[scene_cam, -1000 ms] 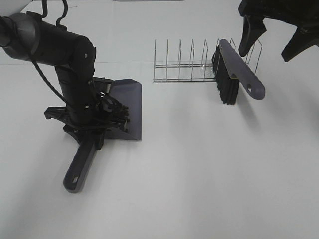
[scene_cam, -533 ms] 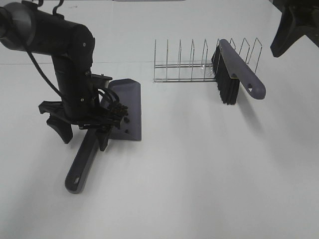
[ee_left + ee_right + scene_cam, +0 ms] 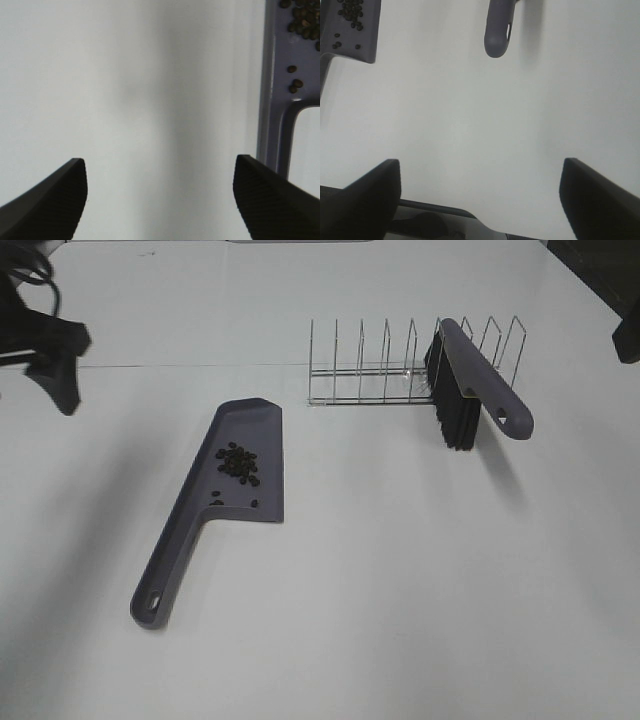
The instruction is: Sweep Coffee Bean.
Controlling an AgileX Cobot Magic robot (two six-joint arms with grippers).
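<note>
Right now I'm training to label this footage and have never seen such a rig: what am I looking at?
Three cameras show one white table. One looks down from high up; one rides on each arm's wrist. The dark wedges low in the wrist pictures are each pincer's fingers: left pincer, right pincer. Both are open and hold nothing. On the table lies a grey dustpan with coffee beans in it. Behind it a brush rests in a wire rack.

The dustpan (image 3: 232, 483) lies on the table (image 3: 420, 580) left of centre, handle toward the front-left corner. The beans (image 3: 238, 462) sit in the pan. The rack (image 3: 400, 375) stands toward the rear edge, right of centre. The brush (image 3: 470, 390) leans in its right end.
</note>
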